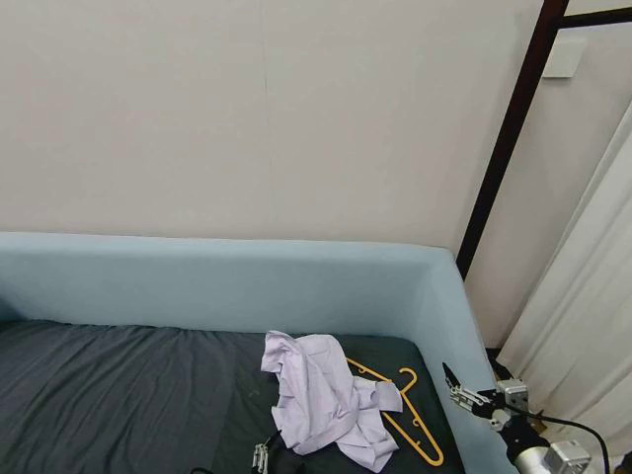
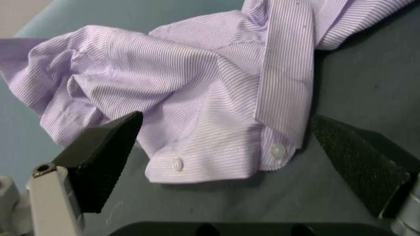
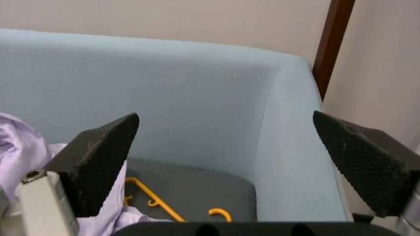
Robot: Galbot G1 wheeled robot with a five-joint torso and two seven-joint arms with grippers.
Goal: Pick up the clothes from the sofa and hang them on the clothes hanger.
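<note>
Lilac striped shirt lies crumpled at the right end of the sofa seat, overlapping an orange hanger near the right armrest; bare dark cushion stretches leftward. The left end effector sits just beside the shirt's front edge, and the right end effector hovers over the armrest.

From the left wrist, the left end effector is released, its fingers spread wide around the buttoned cuff.

From the right wrist, the right end effector is also released, facing the sofa's back corner.

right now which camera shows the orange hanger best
The head view: the orange hanger lies partly under the shirt, hook and one arm clear. The right wrist view catches short pieces. The left wrist view faces the shirt.
</note>
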